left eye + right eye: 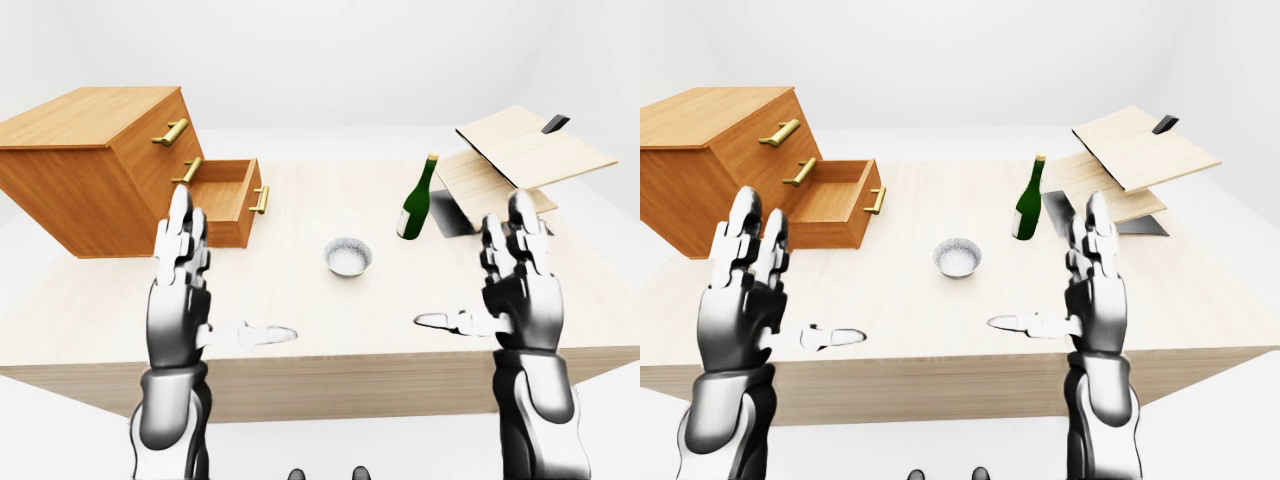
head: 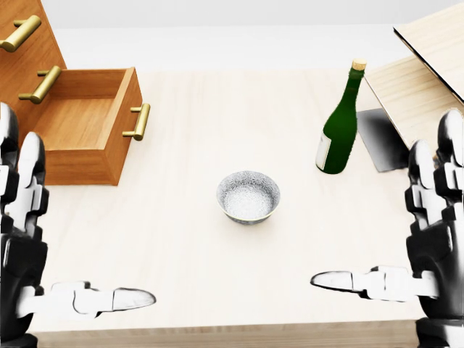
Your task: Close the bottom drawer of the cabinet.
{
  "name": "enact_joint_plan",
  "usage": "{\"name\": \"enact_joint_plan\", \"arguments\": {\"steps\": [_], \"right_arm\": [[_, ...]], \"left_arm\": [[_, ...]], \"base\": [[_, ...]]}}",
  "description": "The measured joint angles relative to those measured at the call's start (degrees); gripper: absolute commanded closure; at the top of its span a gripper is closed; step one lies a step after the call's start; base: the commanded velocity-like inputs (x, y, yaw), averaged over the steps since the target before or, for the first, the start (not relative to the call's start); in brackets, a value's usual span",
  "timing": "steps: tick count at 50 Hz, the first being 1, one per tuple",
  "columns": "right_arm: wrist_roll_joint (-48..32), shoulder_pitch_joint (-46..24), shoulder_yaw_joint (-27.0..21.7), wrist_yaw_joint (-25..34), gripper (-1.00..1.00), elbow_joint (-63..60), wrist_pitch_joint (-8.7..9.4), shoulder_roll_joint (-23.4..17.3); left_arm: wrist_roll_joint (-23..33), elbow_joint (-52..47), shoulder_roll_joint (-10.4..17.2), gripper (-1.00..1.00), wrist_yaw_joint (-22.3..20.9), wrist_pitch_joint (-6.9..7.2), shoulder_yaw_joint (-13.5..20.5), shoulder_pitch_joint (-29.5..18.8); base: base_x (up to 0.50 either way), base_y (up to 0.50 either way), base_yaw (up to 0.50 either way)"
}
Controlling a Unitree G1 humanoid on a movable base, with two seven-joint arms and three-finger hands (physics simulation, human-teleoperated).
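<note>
Wooden cabinet (image 1: 95, 165) sat at the left of the table (image 1: 330, 300), cut off by the left edge in the head view. Its bottom drawer (image 2: 80, 127) stood pulled out, inside bare, brass handle (image 2: 139, 121) on its face; the two upper drawers were shut, their handles wholly or almost wholly in the head view. Left hand (image 1: 180, 285) was raised over the table's near left part, fingers straight up and thumb stuck out to the right, spread wide and gripping nothing. In the left-eye view it overlapped the cabinet's lower corner and part of the drawer front; contact could not be judged there, and the head view showed its fingers overlapping the drawer's left part too. Small grey bowl (image 2: 248, 196) sat mid-table, contents hard to make out. Green bottle (image 2: 339, 123) stood upright right of the bowl, label too small to read. Right hand (image 1: 1095, 290) was likewise spread and empty, thumb pointing left, cut by the right edge in the head view. Stacked wooden boards (image 1: 520, 160) lay tilted at far right over a dark base, partly hidden behind the right hand.
</note>
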Motion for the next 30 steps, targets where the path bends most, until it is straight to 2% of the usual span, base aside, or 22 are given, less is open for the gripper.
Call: {"name": "enact_joint_plan", "arguments": {"steps": [4, 13, 16, 22, 30], "right_arm": [[7.2, -0.1, -8.9, -0.4, -1.0, -10.0, 0.0, -1.5], [36.6, 3.8, -39.2, -8.2, -1.0, -21.2, 0.0, -9.2], [44.1, 5.0, -47.0, -10.0, -1.0, -22.9, 0.0, -10.7], [53.2, 6.6, -56.3, -12.0, -1.0, -25.2, 0.0, -12.4], [58.5, 7.6, -61.8, -13.1, -1.0, -26.7, 0.0, -13.4]], "left_arm": [[-0.1, -6.8, -0.2, -1.0, -0.9, 0.0, 0.6, 0.8], [-0.2, -14.1, -0.4, -1.0, -2.0, 0.0, 1.0, 2.1], [-0.1, -15.4, -0.5, -1.0, -2.2, 0.0, 0.8, 2.4], [0.0, -17.1, -0.5, -1.0, -2.4, 0.0, 0.7, 2.8], [-0.1, -18.2, -0.6, -1.0, -2.6, 0.0, 0.6, 3.1]], "base": [[0.0, 0.0, 0.0], [0.0, 0.0, 0.0], [0.0, 0.0, 0.0], [0.0, 0.0, 0.0], [0.11, -0.02, 0.0]]}}
